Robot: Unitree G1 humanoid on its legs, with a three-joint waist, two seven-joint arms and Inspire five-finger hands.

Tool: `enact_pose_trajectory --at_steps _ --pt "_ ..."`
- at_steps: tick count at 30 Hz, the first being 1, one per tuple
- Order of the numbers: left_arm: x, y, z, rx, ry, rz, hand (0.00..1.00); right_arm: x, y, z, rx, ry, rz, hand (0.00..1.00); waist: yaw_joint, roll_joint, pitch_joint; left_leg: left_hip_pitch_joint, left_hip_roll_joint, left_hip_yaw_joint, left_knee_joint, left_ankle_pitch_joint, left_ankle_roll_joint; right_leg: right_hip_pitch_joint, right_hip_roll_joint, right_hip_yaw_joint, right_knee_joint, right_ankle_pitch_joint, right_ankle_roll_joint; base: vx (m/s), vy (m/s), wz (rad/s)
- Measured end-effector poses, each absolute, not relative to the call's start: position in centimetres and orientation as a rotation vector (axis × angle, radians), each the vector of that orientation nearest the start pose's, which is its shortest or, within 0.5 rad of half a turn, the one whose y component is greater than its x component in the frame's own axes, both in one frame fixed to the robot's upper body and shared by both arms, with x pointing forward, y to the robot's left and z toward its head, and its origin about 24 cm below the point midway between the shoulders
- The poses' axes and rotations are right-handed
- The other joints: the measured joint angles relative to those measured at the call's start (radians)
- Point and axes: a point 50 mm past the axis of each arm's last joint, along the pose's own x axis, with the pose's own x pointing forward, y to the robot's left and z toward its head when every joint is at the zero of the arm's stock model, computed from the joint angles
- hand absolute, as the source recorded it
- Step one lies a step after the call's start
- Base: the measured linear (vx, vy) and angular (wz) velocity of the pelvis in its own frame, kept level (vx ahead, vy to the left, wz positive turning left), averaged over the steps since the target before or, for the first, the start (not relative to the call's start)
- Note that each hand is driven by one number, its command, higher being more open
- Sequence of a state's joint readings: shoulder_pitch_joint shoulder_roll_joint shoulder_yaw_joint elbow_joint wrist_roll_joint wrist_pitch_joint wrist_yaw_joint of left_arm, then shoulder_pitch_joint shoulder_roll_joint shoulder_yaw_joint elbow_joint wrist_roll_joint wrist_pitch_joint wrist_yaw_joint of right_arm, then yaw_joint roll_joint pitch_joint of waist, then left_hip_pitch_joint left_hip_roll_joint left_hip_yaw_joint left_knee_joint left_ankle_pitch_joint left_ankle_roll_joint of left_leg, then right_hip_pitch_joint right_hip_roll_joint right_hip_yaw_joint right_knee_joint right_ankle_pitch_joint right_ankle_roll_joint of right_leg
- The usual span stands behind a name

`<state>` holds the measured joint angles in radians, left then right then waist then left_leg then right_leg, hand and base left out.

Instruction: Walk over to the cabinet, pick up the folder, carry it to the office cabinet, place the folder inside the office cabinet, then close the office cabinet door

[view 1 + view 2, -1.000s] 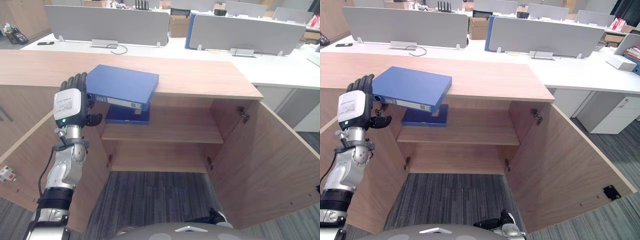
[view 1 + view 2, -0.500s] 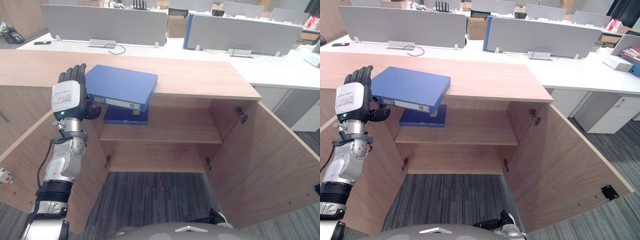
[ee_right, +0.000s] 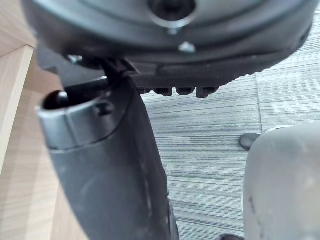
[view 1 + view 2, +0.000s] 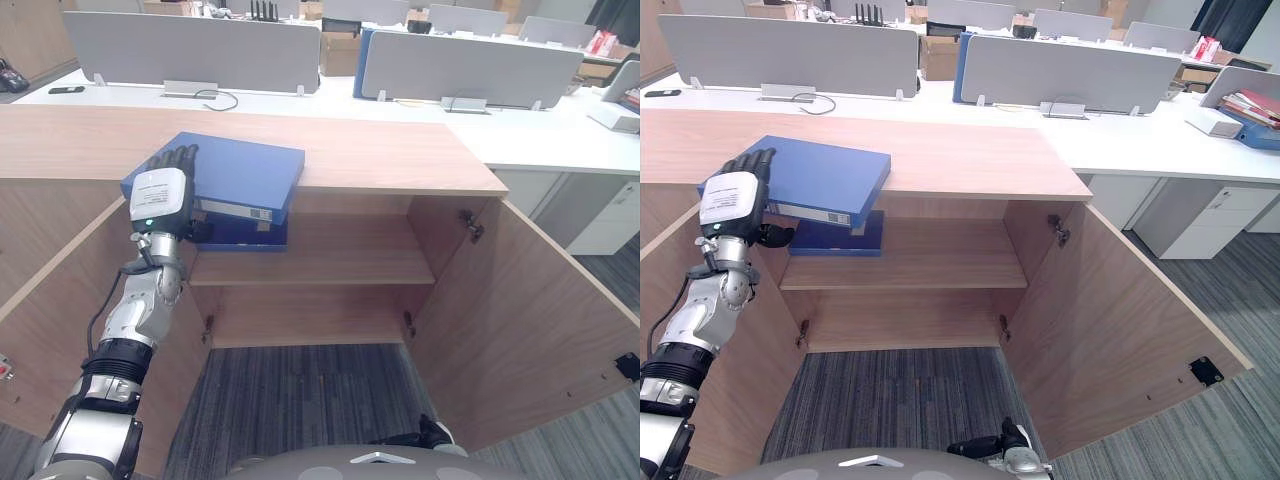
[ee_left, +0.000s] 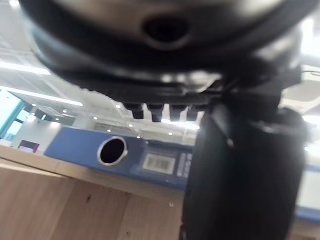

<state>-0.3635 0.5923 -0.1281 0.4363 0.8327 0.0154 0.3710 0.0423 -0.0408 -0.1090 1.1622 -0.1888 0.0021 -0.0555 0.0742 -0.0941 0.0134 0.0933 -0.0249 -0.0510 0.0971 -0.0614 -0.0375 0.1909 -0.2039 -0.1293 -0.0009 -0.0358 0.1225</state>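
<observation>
A blue folder (image 4: 245, 168) lies flat on the wooden cabinet top (image 4: 400, 155), its spine (image 5: 150, 161) jutting out over the open front. My left hand (image 4: 161, 196) is raised at the folder's near left corner. Its straight fingers (image 4: 752, 160) reach over the folder's top, and the thumb (image 5: 240, 165) points in below the spine. Whether they touch the folder I cannot tell. My right hand (image 3: 110, 150) hangs low over the grey carpet with nothing in it, its fingers relaxed.
A second, darker blue folder (image 4: 245, 233) lies on the inner shelf (image 4: 330, 258) at the left. Both cabinet doors stand wide open, the right door (image 4: 530, 320) and the left door (image 4: 50, 290). White desks with grey dividers (image 4: 190, 50) stand behind.
My left hand has moved right from beside the folder until its fingers lie over the folder's corner. The camera has also shifted a little.
</observation>
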Motion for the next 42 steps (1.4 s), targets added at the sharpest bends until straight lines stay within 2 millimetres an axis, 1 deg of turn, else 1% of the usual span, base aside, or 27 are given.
enact_pose_trajectory --at_steps 2,5,9,10,13,15,17,19,24,27,28,33,35,38,39,40,41,42 --pt "31.8 26.0 9.4 1.46 -0.166 0.267 1.0 8.5 -18.1 -17.0 -0.17 1.205 -0.068 1.0 -0.004 0.0 0.0 0.001 0.0 0.002 0.0 0.0 0.0 0.0 0.0 0.002 0.0 0.0 0.001 0.0 0.0 0.0" --pt "32.0 25.8 9.2 1.474 -0.166 0.243 1.0 8.6 -18.3 -16.9 -0.175 1.2 -0.072 1.0 -0.023 0.0 0.0 0.002 0.0 0.003 0.0 0.0 0.0 0.0 0.0 0.003 0.0 0.001 0.002 0.0 0.0 0.0" --pt "32.2 25.3 9.0 1.483 -0.17 0.212 1.0 8.3 -19.0 -16.9 -0.19 1.206 -0.082 1.0 -0.028 0.0 0.0 0.003 0.001 0.01 -0.001 0.0 0.0 -0.003 0.0 0.011 0.0 0.003 0.004 -0.01 0.013 -0.05" --pt "32.2 25.1 8.9 1.486 -0.171 0.201 0.0 8.0 -19.2 -16.9 -0.194 1.216 -0.087 1.0 -0.029 0.0 0.0 0.003 0.001 0.011 -0.001 0.0 0.0 -0.004 0.0 0.011 0.0 0.003 0.004 0.0 0.0 0.0" --pt "32.3 25.0 8.4 1.494 -0.159 0.176 0.0 6.4 -19.6 -17.2 -0.19 1.264 -0.103 1.0 -0.034 -0.003 -0.002 0.003 0.001 0.011 -0.001 0.0 0.0 -0.004 0.0 0.012 0.0 0.003 0.005 0.0 0.0 0.0" --pt "32.5 25.2 8.2 1.501 -0.143 0.171 0.0 6.0 -19.7 -17.2 -0.177 1.273 -0.121 1.0 -0.042 -0.002 -0.001 0.004 0.001 0.013 0.0 0.0 0.0 -0.005 -0.001 0.013 -0.001 0.005 0.006 0.0 0.0 0.0" --pt "32.9 25.2 8.9 1.504 -0.159 0.188 0.0 6.2 -19.7 -17.2 -0.177 1.269 -0.121 1.0 -0.05 -0.001 -0.001 0.004 0.001 0.014 0.0 0.0 0.0 -0.005 -0.001 0.014 -0.001 0.006 0.006 0.0 0.0 0.0" --pt "33.6 24.8 10.1 1.502 -0.203 0.203 0.0 6.2 -19.7 -17.2 -0.177 1.269 -0.121 1.0 -0.051 0.003 0.002 0.005 0.001 0.016 0.0 0.0 0.0 -0.005 -0.001 0.016 -0.001 0.007 0.007 -0.01 0.008 -0.02" --pt "34.1 24.4 11.5 1.494 -0.271 0.253 0.0 6.2 -19.7 -17.2 -0.177 1.269 -0.121 1.0 -0.053 0.004 0.001 0.016 0.001 0.025 -0.011 0.001 0.002 -0.004 -0.002 0.024 -0.001 0.007 0.007 -0.01 0.009 -0.05" --pt "34.1 24.5 11.7 1.501 -0.279 0.258 0.0 6.2 -19.7 -17.2 -0.178 1.267 -0.121 1.0 -0.055 0.004 0.001 0.017 0.001 0.025 -0.014 0.002 0.003 -0.004 -0.002 0.024 -0.003 0.007 0.007 0.0 0.0 0.0" --pt "34.1 24.4 11.8 1.531 -0.295 0.255 0.0 6.3 -19.8 -17.2 -0.179 1.266 -0.121 1.0 -0.056 0.003 0.0 0.017 0.001 0.025 -0.014 0.002 0.003 -0.004 -0.002 0.024 -0.003 0.007 0.007 0.0 0.0 0.0" --pt "34.1 24.6 12.0 1.525 -0.292 0.275 0.0 6.6 -19.9 -17.1 -0.185 1.261 -0.118 1.0 -0.061 0.008 0.004 0.017 0.001 0.022 -0.015 0.003 0.004 -0.001 -0.002 0.021 -0.003 0.007 0.007 0.0 0.0 0.0" --pt "33.5 24.4 12.2 1.467 -0.299 0.317 0.0 6.8 -19.8 -17.1 -0.2 1.255 -0.103 1.0 -0.064 0.008 0.004 0.017 0.0 0.022 -0.016 0.003 0.004 -0.001 -0.002 0.021 -0.003 0.007 0.007 0.0 0.0 0.0" --pt "30.8 23.0 12.1 1.308 -0.361 0.401 0.0 7.4 -19.5 -17.0 -0.193 1.236 -0.114 1.0 -0.062 0.005 0.005 0.02 -0.001 0.022 -0.026 0.005 0.007 -0.001 -0.004 0.021 -0.002 0.007 0.007 0.0 0.0 0.0" --pt "29.1 22.1 12.3 1.224 -0.401 0.429 0.0 8.2 -19.3 -16.7 -0.168 1.207 -0.141 1.0 -0.058 0.006 0.005 0.02 -0.001 0.023 -0.029 0.006 0.008 -0.003 -0.004 0.023 -0.001 0.007 0.007 0.0 0.0 0.0" --pt "27.4 21.2 12.5 1.093 -0.438 0.456 0.0 9.6 -19.0 -16.1 -0.126 1.141 -0.179 1.0 -0.053 0.006 0.006 0.02 0.0 0.024 -0.03 0.006 0.008 -0.005 -0.003 0.025 0.0 0.007 0.007 0.0 0.0 0.0" --pt "26.6 20.8 12.6 1.024 -0.457 0.463 0.0 10.6 -18.7 -15.7 -0.109 1.092 -0.188 1.0 -0.05 0.007 0.006 0.02 0.0 0.024 -0.03 0.006 0.008 -0.005 -0.003 0.025 0.0 0.007 0.007 0.0 0.0 0.0" --pt "25.7 20.2 12.9 0.916 -0.486 0.468 0.0 12.3 -18.4 -14.7 -0.078 1.003 -0.2 1.0 -0.046 0.007 0.007 0.02 0.0 0.024 -0.03 0.005 0.007 -0.004 -0.002 0.025 0.001 0.007 0.007 0.0 0.0 0.0"
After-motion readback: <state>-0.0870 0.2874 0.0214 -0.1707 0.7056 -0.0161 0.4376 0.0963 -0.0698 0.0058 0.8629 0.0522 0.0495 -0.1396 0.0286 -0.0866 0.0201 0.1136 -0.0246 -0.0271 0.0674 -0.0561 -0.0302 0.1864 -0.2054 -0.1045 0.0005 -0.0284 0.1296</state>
